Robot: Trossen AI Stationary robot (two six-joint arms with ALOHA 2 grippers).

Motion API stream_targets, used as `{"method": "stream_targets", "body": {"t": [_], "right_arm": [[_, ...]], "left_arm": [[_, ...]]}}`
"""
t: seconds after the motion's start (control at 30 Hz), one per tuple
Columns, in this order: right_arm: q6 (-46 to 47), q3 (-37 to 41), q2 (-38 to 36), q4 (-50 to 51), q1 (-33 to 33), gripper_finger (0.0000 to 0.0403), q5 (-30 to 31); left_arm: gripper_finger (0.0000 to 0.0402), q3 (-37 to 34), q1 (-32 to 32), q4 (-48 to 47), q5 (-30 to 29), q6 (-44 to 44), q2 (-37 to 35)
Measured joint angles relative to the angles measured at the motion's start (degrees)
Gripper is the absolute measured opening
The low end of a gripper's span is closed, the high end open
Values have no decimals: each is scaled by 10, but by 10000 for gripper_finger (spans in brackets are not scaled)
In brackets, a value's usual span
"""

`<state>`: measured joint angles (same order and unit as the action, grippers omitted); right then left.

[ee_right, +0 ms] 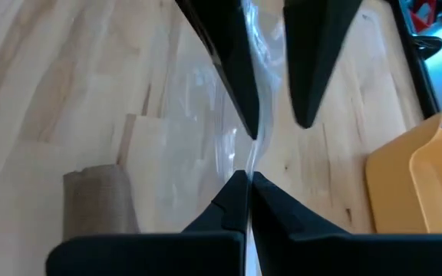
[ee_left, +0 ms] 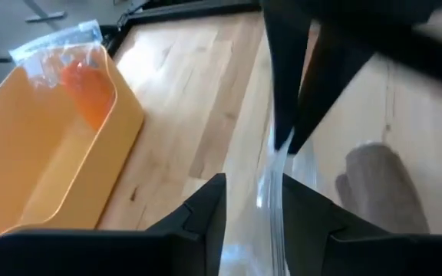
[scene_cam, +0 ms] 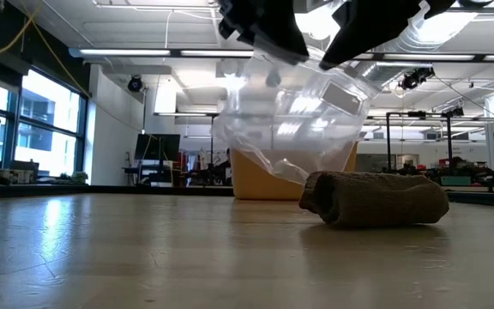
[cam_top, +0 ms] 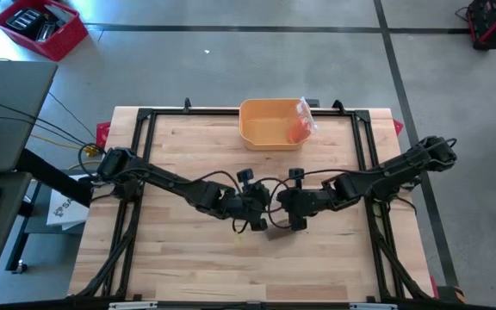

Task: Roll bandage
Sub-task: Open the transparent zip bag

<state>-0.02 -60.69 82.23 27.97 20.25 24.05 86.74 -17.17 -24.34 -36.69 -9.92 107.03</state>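
Note:
A clear plastic bag (scene_cam: 290, 129) hangs between my two grippers over the middle of the table. A rolled brown bandage (scene_cam: 376, 199) lies on its side on the wood just beside the bag's lower end; it also shows in the left wrist view (ee_left: 378, 192) and the right wrist view (ee_right: 98, 203). My right gripper (ee_right: 248, 178) is shut on the bag's top edge. My left gripper (ee_left: 253, 188) faces it, open, with one finger on either side of the same edge; whether a finger touches the bag, I cannot tell. My right gripper pinches the bag's top edge (ee_right: 250, 157) between its two fingers. In the low view the fingers come from above. The bag hangs below them, open and slack, its lower end (scene_cam: 273, 176) close to the bandage.
A yellow bin (cam_top: 269, 125) stands at the table's far edge, with an orange thing in a clear bag (cam_top: 300, 125) leaning in its right end. A black frame (cam_top: 145, 155) runs along the table's sides. There is bare wood on the near half.

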Motion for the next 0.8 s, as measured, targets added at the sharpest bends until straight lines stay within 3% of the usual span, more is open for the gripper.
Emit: {"method": "stream_targets", "body": {"t": [0.33, 0.53, 0.8], "right_arm": [[-18, 0, 0, -15, 0, 0, -13], [-39, 0, -1, -15, 0, 6, -14], [-82, 0, -67, 41, 2, 101, -43]], "left_arm": [[12, 0, 0, -37, 29, -6, 0], [1, 0, -11, -53, 41, -67, 0], [1, -1, -32, -101, 41, -125, 0]]}}
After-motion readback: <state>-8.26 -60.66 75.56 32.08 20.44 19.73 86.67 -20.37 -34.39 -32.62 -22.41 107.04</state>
